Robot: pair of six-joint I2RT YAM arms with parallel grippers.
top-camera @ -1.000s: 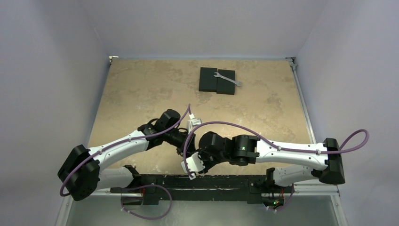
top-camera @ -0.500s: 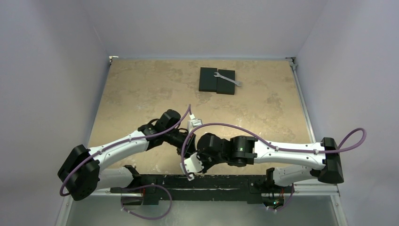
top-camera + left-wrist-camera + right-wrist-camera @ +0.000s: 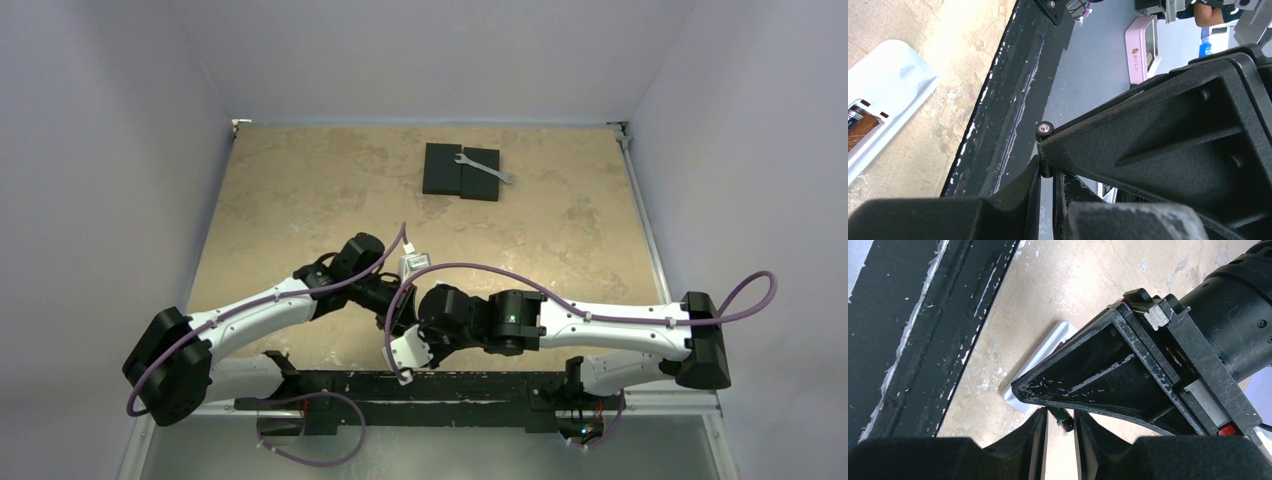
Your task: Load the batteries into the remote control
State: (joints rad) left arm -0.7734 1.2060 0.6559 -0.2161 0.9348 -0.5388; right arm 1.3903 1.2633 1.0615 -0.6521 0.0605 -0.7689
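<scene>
While the remote control (image 3: 893,90) lies recess-up nearby, the left gripper (image 3: 1047,172) clamps a battery (image 3: 1043,145), with the right gripper (image 3: 1060,427) bracketing it, grip unconfirmed, apparently for a handover.

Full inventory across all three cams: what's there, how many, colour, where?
remote control: 1, white, back up on the table, near edge, recess open
batteries: 2, dark; one gripped, the other apparently in the remote's recess
blocks: 2, black, side by side, far centre
wrench: 1, silver, across the right-hand block
table: 1, tan
rail: 1, black, near edge
pink case: 1, off the table
arms: 2, white and black, meeting near centre
left tool: shut on a battery
right tool: battery between fingers, grip unclear
</scene>
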